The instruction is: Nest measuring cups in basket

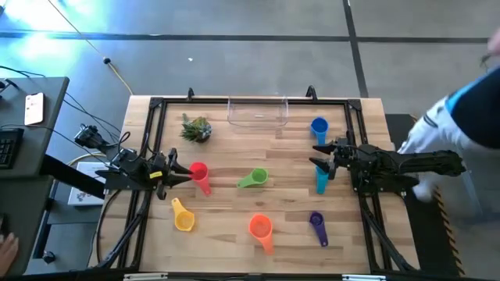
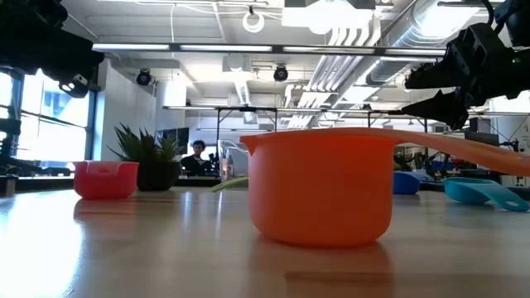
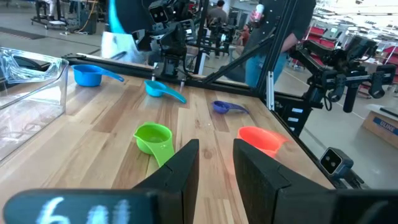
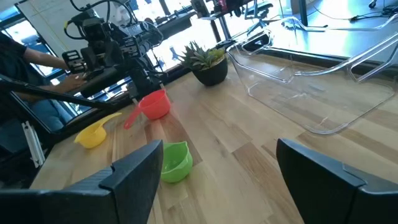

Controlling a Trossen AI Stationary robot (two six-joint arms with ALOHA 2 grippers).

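- Left gripper [image 1: 181, 173], at nine o'clock beside the red cup [image 1: 198, 172], fingers narrowly parted, empty.
- Right gripper [image 1: 319, 155], at three o'clock, spread wide, empty.
- Basket [image 1: 257, 121] hugs the twelve o'clock edge.

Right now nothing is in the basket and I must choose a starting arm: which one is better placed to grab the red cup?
Left. The left end effector is open right beside the red cup, while the right end effector sits across the table between the blue cup and the teal cup.
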